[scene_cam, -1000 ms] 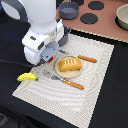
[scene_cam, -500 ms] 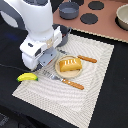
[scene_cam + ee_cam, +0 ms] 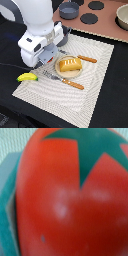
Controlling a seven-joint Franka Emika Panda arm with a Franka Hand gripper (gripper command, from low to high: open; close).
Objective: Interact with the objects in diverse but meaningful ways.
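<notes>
A red tomato with a green stem fills the wrist view, very close to the camera. In the exterior view it is hidden under my gripper, which is low over the striped mat's left part. The fingers are hidden, so I cannot tell whether they are open or shut on the tomato. A golden ridged bread loaf lies on a small pale plate just to the exterior view's right of the gripper. A yellow banana lies off the mat's left edge. The sausage stick is out of view.
Two orange-handled utensils lie beside the plate on the mat. A round grey pot and a second pot stand on a brown stove top with black burners at the back.
The arm has shifted a little. The bread, banana and utensils have not moved.
</notes>
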